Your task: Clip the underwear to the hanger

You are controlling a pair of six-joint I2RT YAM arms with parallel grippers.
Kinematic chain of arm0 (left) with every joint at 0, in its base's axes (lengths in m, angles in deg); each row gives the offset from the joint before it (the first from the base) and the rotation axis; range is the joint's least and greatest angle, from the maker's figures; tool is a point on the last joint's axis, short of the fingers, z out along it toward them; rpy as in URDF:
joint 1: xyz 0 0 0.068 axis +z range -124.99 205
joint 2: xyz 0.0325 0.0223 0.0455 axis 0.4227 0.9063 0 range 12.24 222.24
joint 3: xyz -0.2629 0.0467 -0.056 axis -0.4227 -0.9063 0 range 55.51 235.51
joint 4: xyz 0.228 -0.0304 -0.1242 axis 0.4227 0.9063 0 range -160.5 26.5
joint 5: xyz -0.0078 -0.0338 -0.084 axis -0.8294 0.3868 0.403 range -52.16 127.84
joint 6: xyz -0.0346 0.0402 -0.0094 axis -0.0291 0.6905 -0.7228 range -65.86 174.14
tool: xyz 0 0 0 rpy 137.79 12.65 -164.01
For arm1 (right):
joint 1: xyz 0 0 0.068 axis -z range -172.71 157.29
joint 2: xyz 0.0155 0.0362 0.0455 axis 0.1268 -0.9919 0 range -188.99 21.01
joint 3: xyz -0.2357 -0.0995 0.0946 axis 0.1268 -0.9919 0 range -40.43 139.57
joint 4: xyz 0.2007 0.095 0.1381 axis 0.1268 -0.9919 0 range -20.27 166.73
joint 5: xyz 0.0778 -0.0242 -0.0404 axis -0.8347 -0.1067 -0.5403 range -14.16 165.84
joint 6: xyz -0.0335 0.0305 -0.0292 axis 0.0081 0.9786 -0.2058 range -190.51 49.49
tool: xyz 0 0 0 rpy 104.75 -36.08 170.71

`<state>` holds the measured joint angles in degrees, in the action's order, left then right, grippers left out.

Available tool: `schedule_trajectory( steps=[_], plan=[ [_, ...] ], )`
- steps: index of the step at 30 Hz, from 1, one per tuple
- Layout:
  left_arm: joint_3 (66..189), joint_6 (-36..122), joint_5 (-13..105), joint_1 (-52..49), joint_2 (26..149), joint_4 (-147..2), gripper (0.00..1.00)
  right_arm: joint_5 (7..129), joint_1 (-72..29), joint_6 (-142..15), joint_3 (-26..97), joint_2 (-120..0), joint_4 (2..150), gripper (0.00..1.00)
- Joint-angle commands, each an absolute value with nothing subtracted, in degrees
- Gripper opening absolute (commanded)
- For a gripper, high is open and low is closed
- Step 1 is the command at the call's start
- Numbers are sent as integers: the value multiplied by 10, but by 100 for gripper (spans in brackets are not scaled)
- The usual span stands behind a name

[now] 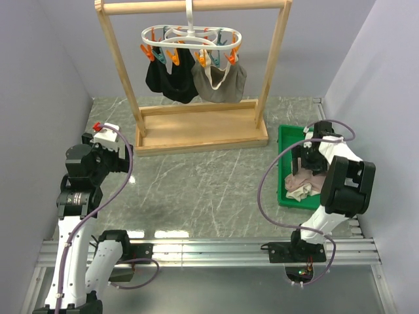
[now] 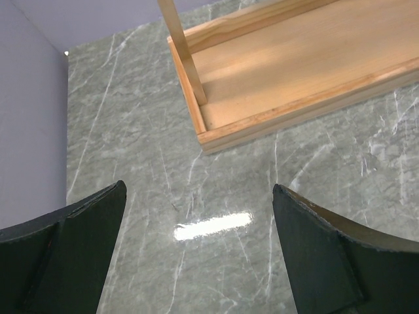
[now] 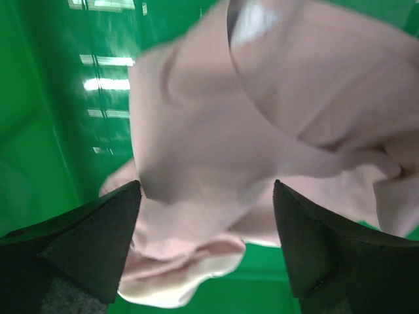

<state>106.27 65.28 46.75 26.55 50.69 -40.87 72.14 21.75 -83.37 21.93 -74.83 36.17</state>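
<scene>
The pink-beige underwear (image 1: pixel 300 184) lies crumpled in a green tray (image 1: pixel 285 140) at the right. In the right wrist view the underwear (image 3: pixel 262 131) fills the frame, close below the fingers. My right gripper (image 3: pixel 206 242) is open, its jaws wide on either side of the fabric, not closed on it; in the top view it (image 1: pixel 309 160) hangs over the tray. The white clip hanger (image 1: pixel 190 40) with orange and teal pegs hangs from the wooden rack's top bar. My left gripper (image 2: pixel 200 255) is open and empty above the marble table, at the left (image 1: pixel 108 154).
A black garment (image 1: pixel 169 78) and a grey-taupe garment (image 1: pixel 219 82) hang clipped on the hanger. The tall wooden rack (image 1: pixel 196 127) stands at the back centre; its base (image 2: pixel 294 72) lies just ahead of my left gripper. Walls close in on both sides.
</scene>
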Motion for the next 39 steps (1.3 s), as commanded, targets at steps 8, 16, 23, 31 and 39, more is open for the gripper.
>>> schedule_trajectory(
  steps=[8, 16, 23, 31, 39],
  plan=[
    [1083, 646, 472, 269, 506, -396, 99, 678, 230, -818, 317, -798, 358, 12],
    [1108, 635, 479, 268, 538, -379, 99, 614, 232, -887, 496, -762, 235, 0],
    [1126, 620, 479, 268, 554, -377, 99, 557, 178, -966, 620, -709, 156, 0],
    [1183, 574, 530, 268, 602, -349, 99, 581, -93, -1072, 536, -563, 171, 0],
    [1207, 609, 613, 268, 625, -312, 99, 671, -332, -1036, 245, -512, 268, 85]
  ],
)
